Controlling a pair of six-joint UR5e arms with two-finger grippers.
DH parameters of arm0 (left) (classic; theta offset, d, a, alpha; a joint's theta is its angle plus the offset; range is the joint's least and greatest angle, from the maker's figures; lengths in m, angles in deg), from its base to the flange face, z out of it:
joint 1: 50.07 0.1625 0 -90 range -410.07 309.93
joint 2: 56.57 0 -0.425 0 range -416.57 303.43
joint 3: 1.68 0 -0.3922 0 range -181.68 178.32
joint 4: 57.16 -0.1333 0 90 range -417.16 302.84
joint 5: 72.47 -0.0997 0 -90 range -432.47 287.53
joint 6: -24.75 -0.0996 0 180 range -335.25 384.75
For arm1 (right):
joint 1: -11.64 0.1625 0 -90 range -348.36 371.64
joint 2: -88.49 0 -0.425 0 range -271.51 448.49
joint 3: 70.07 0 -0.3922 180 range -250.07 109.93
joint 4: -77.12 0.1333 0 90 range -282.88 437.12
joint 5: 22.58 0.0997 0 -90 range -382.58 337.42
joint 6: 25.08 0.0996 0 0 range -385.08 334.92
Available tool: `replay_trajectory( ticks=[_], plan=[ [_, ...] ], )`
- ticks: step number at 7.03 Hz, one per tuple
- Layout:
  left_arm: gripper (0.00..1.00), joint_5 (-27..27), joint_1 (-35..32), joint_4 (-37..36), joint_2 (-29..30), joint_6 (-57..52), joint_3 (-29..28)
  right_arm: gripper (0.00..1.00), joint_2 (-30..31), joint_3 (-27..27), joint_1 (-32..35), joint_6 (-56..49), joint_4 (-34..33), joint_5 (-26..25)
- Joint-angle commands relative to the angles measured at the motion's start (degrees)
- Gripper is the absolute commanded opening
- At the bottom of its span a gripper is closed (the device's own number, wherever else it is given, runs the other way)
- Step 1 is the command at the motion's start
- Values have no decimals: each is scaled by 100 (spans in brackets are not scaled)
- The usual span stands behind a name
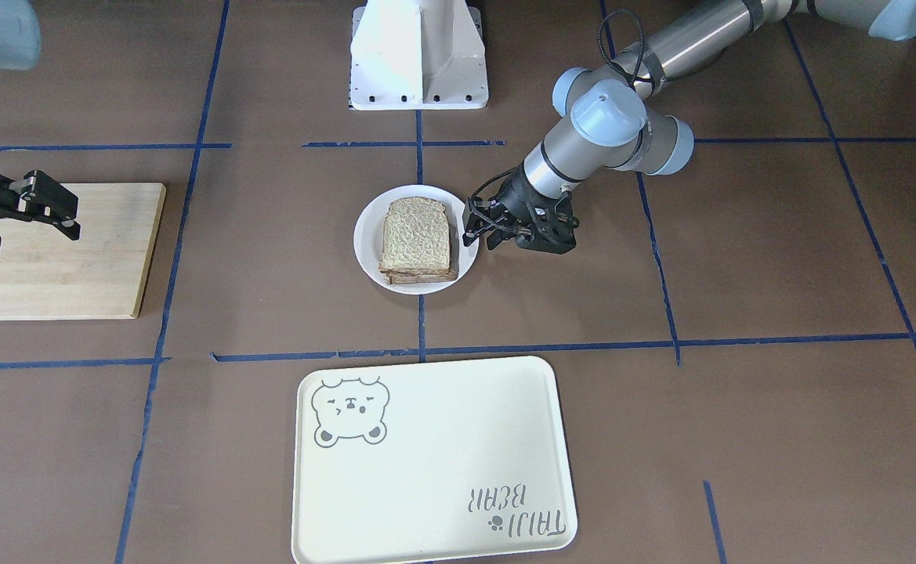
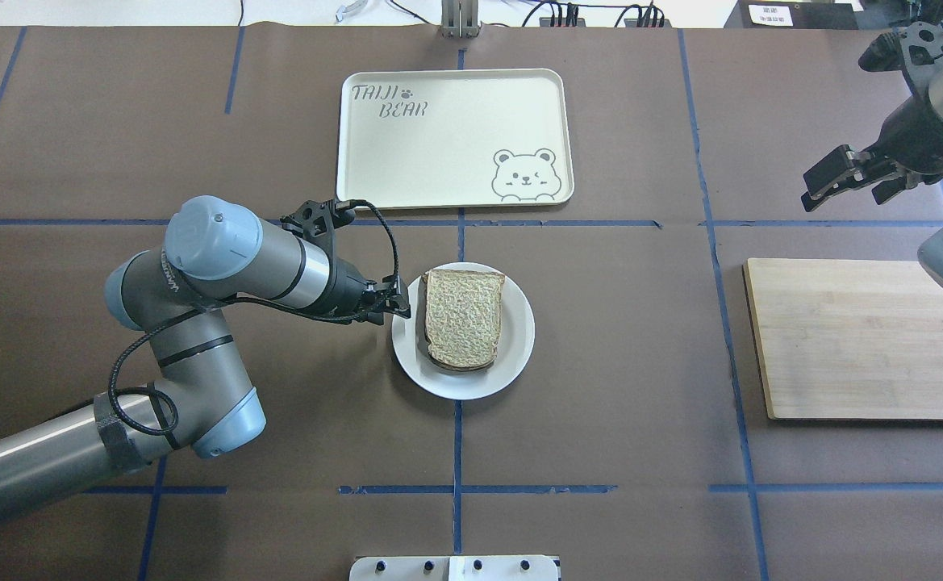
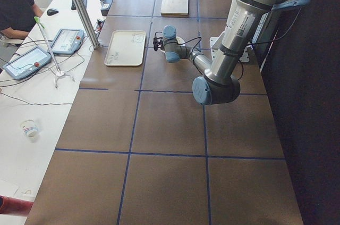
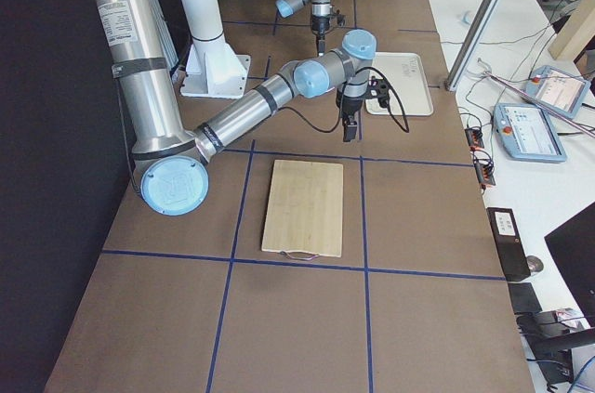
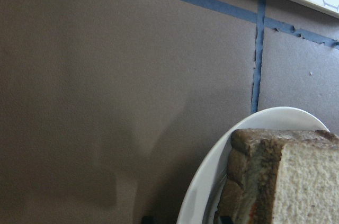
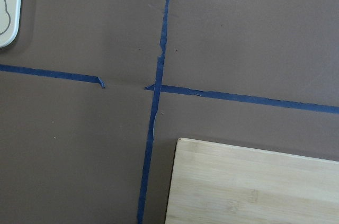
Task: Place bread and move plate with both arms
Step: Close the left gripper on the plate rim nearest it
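A light-brown bread slice [image 1: 417, 235] lies on top of a stack on the small white plate [image 1: 367, 235] at the table's middle; both also show in the overhead view, bread [image 2: 463, 319] and plate [image 2: 519, 339]. My left gripper [image 1: 479, 227] is low at the plate's rim, on the plate's left in the overhead view [image 2: 398, 307]. Its jaws stand apart, and the left wrist view shows the rim [image 5: 212, 166] and the bread's crust [image 5: 307, 181] just ahead. My right gripper [image 1: 30, 227] [image 2: 854, 190] is open and empty, raised by the wooden board, far from the plate.
A cream rectangular tray with a bear drawing [image 2: 455, 137] lies beyond the plate, away from the robot. A wooden cutting board [image 2: 866, 339] lies on the right side. The foot of a white pole [image 1: 418, 55] stands at the near edge. Blue tape lines cross the brown table.
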Motion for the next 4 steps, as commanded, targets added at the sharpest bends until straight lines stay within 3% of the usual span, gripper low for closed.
replay_trajectory(
  ticks=[1,4],
  plan=[
    [51,-3,79,44,5,0,-33,100,19,0,4,1,0,15],
    [50,-3,97,79,40,0,-121,100,36,-8,4,9,0,15]
  ],
)
